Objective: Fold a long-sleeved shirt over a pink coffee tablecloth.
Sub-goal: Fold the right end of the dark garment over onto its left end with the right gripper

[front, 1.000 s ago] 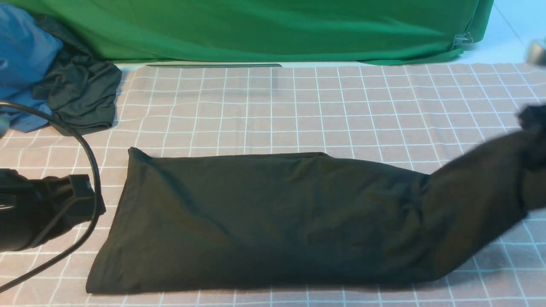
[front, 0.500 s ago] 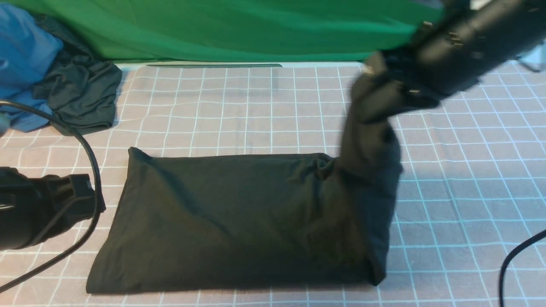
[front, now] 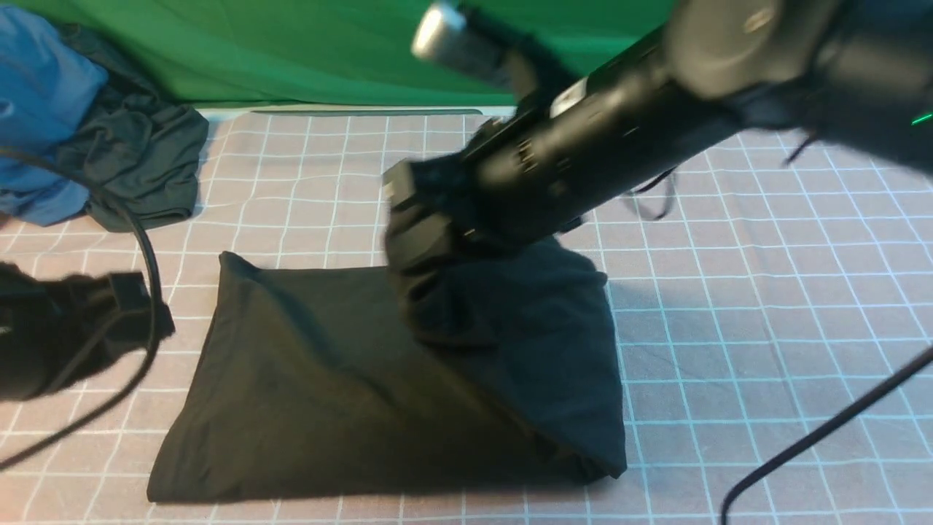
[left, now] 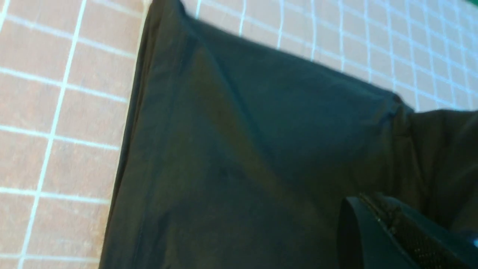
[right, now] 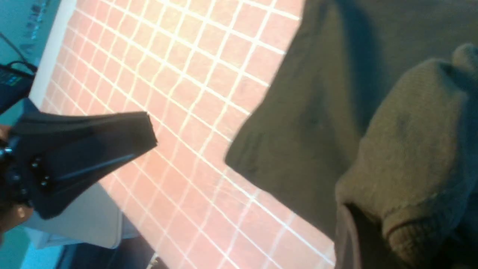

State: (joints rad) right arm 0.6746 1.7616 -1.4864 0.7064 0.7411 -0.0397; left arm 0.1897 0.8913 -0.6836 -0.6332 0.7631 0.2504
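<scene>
The tablecloth [front: 729, 292], pink with a white grid, is spread across most of the front view, from the lower edge up to the green backdrop [front: 328, 51] at the top. The shirt [front: 306, 386] is laid on it in the lower centre as a dark folded slab, its right end lifted and doubled over toward the middle of the frame. The right arm [front: 619, 124] is stretched in from the upper right, slanted down and leftward across the cloth, blurred, with a silver part at its upper end. The right gripper [front: 408, 240] is buried in the raised fold at centre frame and is pinched on the shirt; in the right wrist view ribbed fabric [right: 410, 149] is seen bunched at the fingers. The left arm [front: 44, 343] is held low at the left edge, a black cable [front: 149, 270] looped over it. The left gripper [front: 135, 310] is pressed together, pointed toward the shirt's left end and just beside it. A blue cloth [front: 36, 95] and a dark garment [front: 138, 160] are heaped at upper left.
</scene>
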